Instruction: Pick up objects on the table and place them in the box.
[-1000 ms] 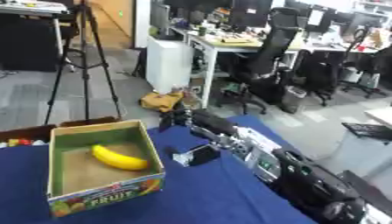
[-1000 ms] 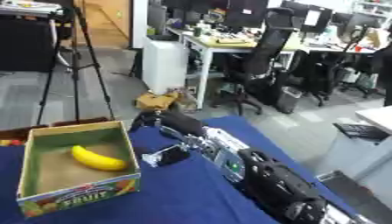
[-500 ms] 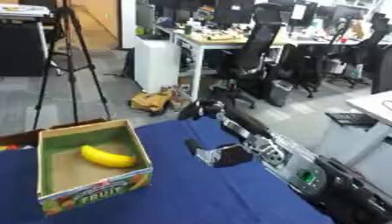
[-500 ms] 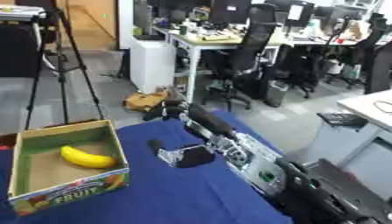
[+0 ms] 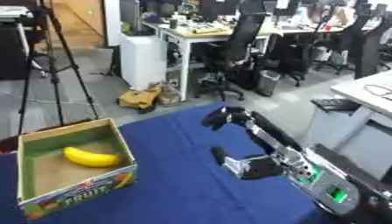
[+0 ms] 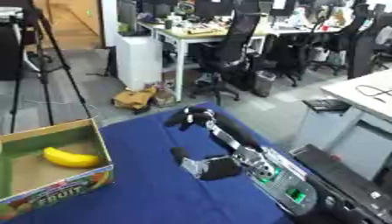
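**Banana in box; right hand over the blue table**

A yellow banana (image 5: 90, 157) is seen lying on the floor of the cardboard box (image 5: 73, 202), towards its far side, curved side down. The box is open at the top, green on its inner walls, with fruit pictures and lettering printed on the near outer wall. It is set at the left part of the blue-covered table (image 5: 176, 192).

The right hand (image 6: 190, 117) is held high over the right part of the table, well to the right of the box and apart from it. Its fingers (image 6: 177, 120) are seen dark and spread apart; nothing can be made out between them, and they do not touch the cloth. The banana lies well to the left of these fingers and farther from the camera.

The right forearm (image 5: 302, 168) is run back from the hand towards the lower right corner, silver and black, with small green lights on its casing. A dark, grey-edged part (image 5: 245, 166) juts out from the arm's left side, above the cloth.

Beyond the table's far edge, a grey floor, a tripod (image 5: 57, 65), office chairs (image 5: 241, 48) and desks are seen.
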### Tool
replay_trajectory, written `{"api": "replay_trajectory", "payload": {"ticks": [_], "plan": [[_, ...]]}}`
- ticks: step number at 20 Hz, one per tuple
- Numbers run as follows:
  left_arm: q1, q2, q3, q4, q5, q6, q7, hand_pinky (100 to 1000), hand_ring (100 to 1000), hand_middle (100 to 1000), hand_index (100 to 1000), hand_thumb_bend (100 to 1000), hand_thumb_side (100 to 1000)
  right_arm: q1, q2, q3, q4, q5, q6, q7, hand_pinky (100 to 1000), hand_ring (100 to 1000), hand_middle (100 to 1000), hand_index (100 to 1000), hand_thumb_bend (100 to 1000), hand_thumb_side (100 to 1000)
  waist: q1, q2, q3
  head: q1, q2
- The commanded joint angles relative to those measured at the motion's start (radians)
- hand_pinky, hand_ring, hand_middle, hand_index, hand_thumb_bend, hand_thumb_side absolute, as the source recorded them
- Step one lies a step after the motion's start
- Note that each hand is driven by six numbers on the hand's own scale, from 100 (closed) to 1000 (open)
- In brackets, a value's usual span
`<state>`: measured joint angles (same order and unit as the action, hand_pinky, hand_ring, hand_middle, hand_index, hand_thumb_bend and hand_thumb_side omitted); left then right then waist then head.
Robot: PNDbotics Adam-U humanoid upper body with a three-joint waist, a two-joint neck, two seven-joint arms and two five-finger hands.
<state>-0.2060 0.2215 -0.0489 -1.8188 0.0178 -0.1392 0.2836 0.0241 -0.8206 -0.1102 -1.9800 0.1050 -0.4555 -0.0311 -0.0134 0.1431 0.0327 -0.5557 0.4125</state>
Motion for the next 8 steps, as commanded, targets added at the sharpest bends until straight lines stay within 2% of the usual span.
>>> {"api": "replay_trajectory", "payload": {"ticks": [1,2,6,7,8], "plan": [[-0.001,0.011,0.003,-0.008,0.003,0.002,0.0,482,623,515,409,845,529,0.0,0.004,-0.001,-0.02,-0.032,-0.011,0.014,659,781,715,809,182,438,0.005,-0.012,0.0,0.042,-0.005],[0.003,0.009,0.003,-0.008,0.004,0.002,0.0,483,625,516,409,845,528,-0.001,0.01,0.003,-0.02,-0.035,-0.008,0.021,657,780,714,809,161,480,0.008,-0.013,-0.001,0.051,-0.001],[0.008,0.006,0.0,-0.009,0.01,0.003,-0.002,482,630,512,404,844,528,-0.016,0.029,0.016,-0.02,-0.053,0.003,0.041,653,776,709,809,160,480,0.022,-0.011,-0.009,0.068,0.018],[0.008,0.005,-0.001,-0.009,0.011,0.004,-0.003,481,639,510,403,845,523,-0.019,0.033,0.02,-0.02,-0.058,0.005,0.046,653,776,709,809,172,452,0.024,-0.011,-0.009,0.07,0.025],[0.01,0.004,-0.001,-0.009,0.012,0.004,-0.003,481,643,509,403,843,528,-0.024,0.035,0.024,-0.02,-0.062,0.007,0.052,653,776,709,809,160,480,0.026,-0.012,-0.008,0.072,0.034]]}}
